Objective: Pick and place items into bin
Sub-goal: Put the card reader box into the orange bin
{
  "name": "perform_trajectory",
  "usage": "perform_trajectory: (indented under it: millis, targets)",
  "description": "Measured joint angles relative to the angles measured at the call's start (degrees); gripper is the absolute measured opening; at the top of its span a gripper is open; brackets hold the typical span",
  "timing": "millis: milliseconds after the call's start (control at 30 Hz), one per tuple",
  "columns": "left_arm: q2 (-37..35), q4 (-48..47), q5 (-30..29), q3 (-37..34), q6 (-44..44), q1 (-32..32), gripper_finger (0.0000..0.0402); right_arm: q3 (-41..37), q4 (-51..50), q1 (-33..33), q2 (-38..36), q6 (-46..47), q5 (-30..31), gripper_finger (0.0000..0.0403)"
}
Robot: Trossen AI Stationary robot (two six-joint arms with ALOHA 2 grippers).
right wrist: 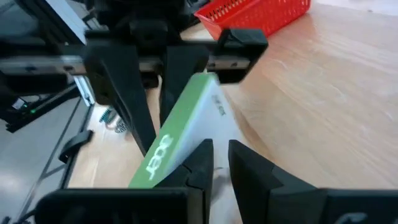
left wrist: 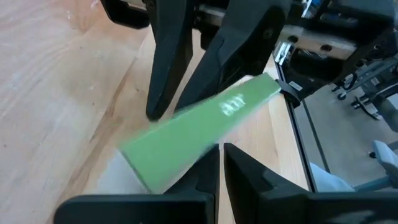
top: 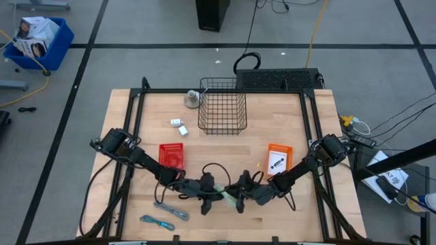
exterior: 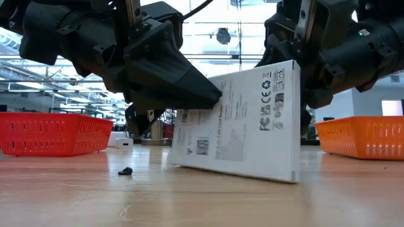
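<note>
Both grippers, left (top: 216, 191) and right (top: 236, 197), are pinching one green-edged white box (exterior: 243, 123) at the surface's near edge; next, one releasing, other carrying to basket (top: 223, 105)

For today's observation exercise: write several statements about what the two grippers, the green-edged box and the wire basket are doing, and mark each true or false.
1. Both the left gripper and the right gripper meet at the green-edged box. True.
2. The box lies flat on the table. False: it stands tilted on an edge.
3. The wire basket holds the box. False: the box is near the table's front, away from the basket.
4. A red tray and an orange tray sit on the table. True.
5. The teal cord hangs from a gripper. False: it lies on the table.
</note>
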Motion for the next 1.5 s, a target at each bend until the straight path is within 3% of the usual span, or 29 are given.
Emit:
perform_trajectory:
  millis: [833,1233,1500]
  targets:
    - [0.0,-1.5,-0.2,0.0,-0.3,-0.4,0.0031,0.0,0.5,0.0,0.0,-2.7,0.3,0.0049]
    - [0.0,-1.5,-0.1,0.0,-0.2,-0.4,0.0031,0.0,0.9,0.0,0.0,-3.1,0.5,0.0098]
    - [0.0,-1.4,-0.2,0.0,0.0,-0.4,0.0031,0.0,3.5,0.0,-0.1,-5.0,0.5,0.0110]
